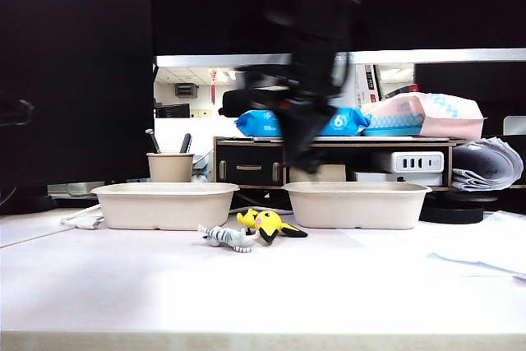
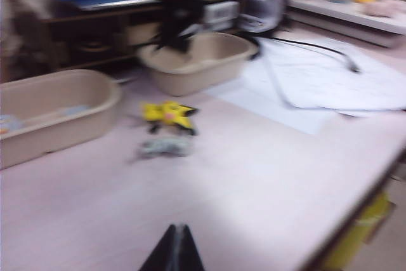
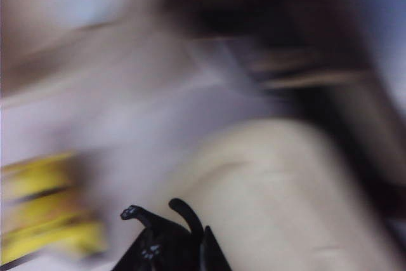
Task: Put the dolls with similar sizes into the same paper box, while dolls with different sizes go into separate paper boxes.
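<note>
Two beige paper boxes stand on the table, one left [image 1: 164, 205] and one right [image 1: 357, 205]. On the table in front of the gap between them lie a yellow-and-black doll [image 1: 269, 224] and a small striped doll [image 1: 228, 237]. My right gripper [image 3: 174, 255] is shut on a black cat doll [image 3: 166, 236], whose tail and paw stick out. Blurred, it hangs over the rim of a paper box [image 3: 285, 188]. In the exterior view this right gripper [image 1: 304, 158] is above the left end of the right box. My left gripper [image 2: 177, 230] is shut and empty, over bare table short of the dolls [image 2: 169, 114]. A blurred pale-blue shape [image 2: 7, 122] lies in the left box [image 2: 63, 128].
A beige cup with pens [image 1: 170, 167] stands behind the left box. A dark shelf [image 1: 329, 158] with blue packets [image 1: 271, 123] runs along the back. Loose papers [image 1: 493, 244] and a cable [image 2: 317, 46] lie at the right. The table's front edge [image 1: 263, 339] is close.
</note>
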{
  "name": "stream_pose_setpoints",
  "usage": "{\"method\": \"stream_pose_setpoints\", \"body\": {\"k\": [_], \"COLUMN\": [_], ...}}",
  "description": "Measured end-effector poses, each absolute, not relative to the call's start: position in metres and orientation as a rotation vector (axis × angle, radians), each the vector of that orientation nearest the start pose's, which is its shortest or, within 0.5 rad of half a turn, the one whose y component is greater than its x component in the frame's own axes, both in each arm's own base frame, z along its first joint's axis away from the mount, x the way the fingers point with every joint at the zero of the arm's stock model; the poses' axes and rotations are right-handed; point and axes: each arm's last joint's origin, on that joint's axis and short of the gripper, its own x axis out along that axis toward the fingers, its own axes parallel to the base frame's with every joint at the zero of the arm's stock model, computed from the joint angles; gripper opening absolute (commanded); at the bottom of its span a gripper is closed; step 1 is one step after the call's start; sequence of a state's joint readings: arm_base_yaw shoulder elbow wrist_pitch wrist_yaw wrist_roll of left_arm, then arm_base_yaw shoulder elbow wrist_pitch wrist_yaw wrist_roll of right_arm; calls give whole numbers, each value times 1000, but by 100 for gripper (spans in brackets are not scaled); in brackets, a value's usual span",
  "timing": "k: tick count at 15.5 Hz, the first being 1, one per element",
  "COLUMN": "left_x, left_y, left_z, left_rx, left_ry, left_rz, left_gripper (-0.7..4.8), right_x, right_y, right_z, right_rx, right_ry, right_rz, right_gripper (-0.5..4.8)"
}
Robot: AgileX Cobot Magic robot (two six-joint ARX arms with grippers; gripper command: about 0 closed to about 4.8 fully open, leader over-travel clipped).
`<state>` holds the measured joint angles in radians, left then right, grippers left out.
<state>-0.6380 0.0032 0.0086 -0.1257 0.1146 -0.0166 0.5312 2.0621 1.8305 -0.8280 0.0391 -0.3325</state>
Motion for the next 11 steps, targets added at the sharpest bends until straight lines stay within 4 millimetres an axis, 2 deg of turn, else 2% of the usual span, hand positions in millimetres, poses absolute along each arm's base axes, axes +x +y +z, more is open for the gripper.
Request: {"method": "stream_pose_setpoints", "body": {"k": [2,4,9,11], "left_x": [77,79,79,81], "left_y": [-58,-55,-55,-56], "left_z": [154,154,154,152], "left_rx": [14,12,12,19], "left_ry": [126,127,127,156], "left_rz": [-716,-684,-682,-681], "left_gripper": [-5,-5,-5,-5], "right_x": [398,403,404,394], "right_y": [211,206,203,208], "right_z": [251,246,246,251], "right_rx": [-584,-584,-547,-513], "right_ry": [922,930,941,985], "right_rz": [553,532,520,585], "right_gripper": [96,225,235,244]}}
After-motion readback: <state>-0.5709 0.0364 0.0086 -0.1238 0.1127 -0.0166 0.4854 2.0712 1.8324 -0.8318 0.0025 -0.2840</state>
